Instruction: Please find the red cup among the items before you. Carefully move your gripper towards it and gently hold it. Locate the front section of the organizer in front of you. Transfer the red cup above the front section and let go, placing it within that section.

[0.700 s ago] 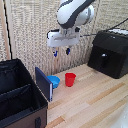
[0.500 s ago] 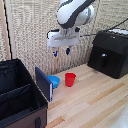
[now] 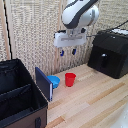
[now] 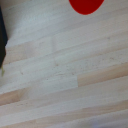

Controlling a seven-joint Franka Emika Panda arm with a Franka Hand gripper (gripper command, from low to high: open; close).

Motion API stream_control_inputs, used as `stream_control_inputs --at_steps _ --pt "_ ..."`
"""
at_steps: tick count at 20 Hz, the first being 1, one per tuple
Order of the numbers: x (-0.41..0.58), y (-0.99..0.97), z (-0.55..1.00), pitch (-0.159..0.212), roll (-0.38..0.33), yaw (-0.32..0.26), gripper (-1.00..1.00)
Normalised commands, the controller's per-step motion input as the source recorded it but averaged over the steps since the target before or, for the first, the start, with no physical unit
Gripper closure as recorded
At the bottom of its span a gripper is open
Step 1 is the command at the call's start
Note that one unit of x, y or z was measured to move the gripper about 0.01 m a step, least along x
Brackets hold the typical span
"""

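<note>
Since the red cup (image 3: 70, 79) is sitting on the wooden table (image 3: 95, 100) on its own, I'd say basically nothing of the job is done yet. The gripper (image 3: 67, 52) hangs up in the air with its blue-tipped fingers (image 3: 62, 52) spread apart and nothing between them, so it's released, not holding anything. The cup is below the fingertips, well apart from them, and a touch toward the exterior view's right. In the wrist view you only catch the cup as a red blob at the edge of the picture, with bare wood filling the rest, which fits the hand being high up and not centered over it.

Just beside the cup is a low blue bowl (image 3: 53, 81) and an upright blue panel (image 3: 43, 84), so the descent needs to stay clear of those. The organizer (image 3: 15, 102), the big black bin with a divider, is off toward the exterior view's left, below the fingers and well apart from them. A black box (image 3: 108, 53) is on the other side.

Left to do, as I read it: come down, grab the cup, carry it over, drop it in the front section.
</note>
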Motion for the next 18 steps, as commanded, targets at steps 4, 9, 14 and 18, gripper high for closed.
stream_control_inputs --at_steps 4,9,14,18 --pt "0.0 -0.39 -0.3 0.036 0.034 -0.019 -1.0" --pt "0.035 -0.26 -0.38 0.028 0.011 -0.002 -1.0" --pt "0.018 -0.32 -0.44 0.035 0.032 0.0 -1.0" --pt "0.0 -0.4 -0.49 0.036 0.043 0.0 -1.0"
